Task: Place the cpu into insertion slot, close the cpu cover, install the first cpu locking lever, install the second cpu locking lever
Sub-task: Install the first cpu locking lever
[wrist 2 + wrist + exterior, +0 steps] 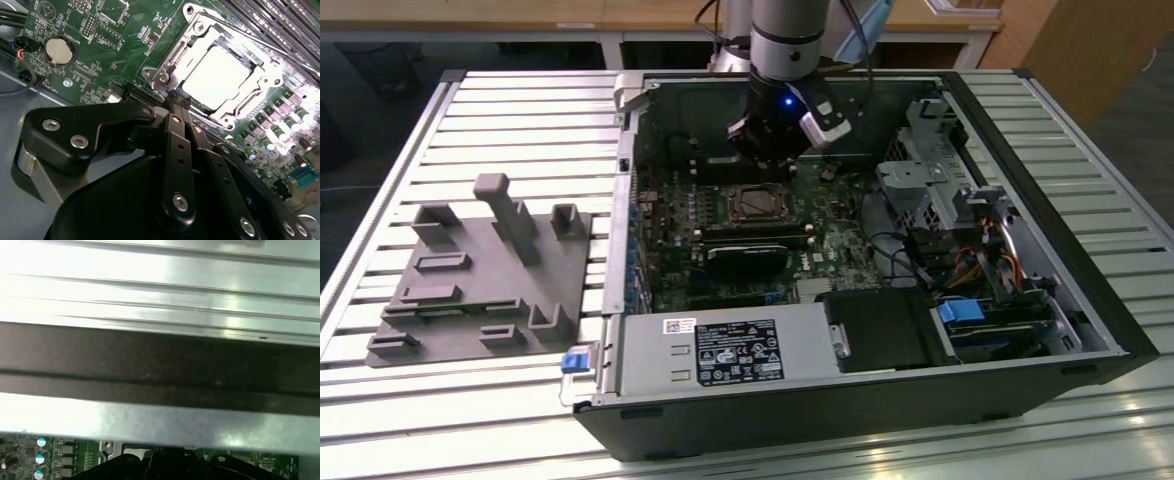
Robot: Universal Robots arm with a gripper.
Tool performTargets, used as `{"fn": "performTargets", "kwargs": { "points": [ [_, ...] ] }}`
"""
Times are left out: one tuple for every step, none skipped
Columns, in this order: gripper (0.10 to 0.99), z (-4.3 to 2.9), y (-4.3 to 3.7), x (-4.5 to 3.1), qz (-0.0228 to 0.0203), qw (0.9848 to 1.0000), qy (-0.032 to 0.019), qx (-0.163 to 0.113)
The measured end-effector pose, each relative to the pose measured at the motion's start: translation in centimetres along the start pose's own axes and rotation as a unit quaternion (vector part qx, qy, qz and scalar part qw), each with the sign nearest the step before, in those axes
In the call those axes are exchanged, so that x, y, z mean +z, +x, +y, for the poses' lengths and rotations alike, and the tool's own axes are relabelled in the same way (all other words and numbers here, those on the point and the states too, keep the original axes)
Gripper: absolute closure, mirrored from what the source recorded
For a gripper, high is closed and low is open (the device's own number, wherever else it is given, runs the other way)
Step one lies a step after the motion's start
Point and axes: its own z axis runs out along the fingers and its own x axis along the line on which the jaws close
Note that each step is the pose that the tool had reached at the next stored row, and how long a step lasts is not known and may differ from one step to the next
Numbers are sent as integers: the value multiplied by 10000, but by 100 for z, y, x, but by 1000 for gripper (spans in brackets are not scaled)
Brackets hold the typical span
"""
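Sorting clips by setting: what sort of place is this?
Likely a robotics lab or test bench: an open computer case lies on a slatted metal table, beside a grey fixture block, with wooden desks behind.

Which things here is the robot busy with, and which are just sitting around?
Busy with:
- cpu, sitting in the insertion slot
- cpu cover, down over it
- gripper, fingertips together at the cover's corner

Sitting around:
- coin battery
- grey fixture block
- power supply
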Motion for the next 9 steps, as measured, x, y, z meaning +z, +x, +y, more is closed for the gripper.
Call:
{"fn": "performTargets", "kwargs": {
  "points": [
    [969, 0, 0, -8, 0, 10000, 0, 0],
    [969, 1, 0, -11, 0, 10000, 0, 0],
    [969, 0, 0, -11, -1, 10000, -1, 0],
    [969, -1, 0, -11, -1, 10000, -1, 0],
    [969, -3, 0, -11, 0, 10000, -1, 0],
    [969, -4, 0, -11, -1, 10000, -1, 0],
    [969, -5, 0, -12, 0, 10000, 0, 0],
    [969, -7, -1, -12, 0, 10000, -1, 0],
    [969, -10, -1, -12, 0, 10000, 0, 0]
  ]
}}
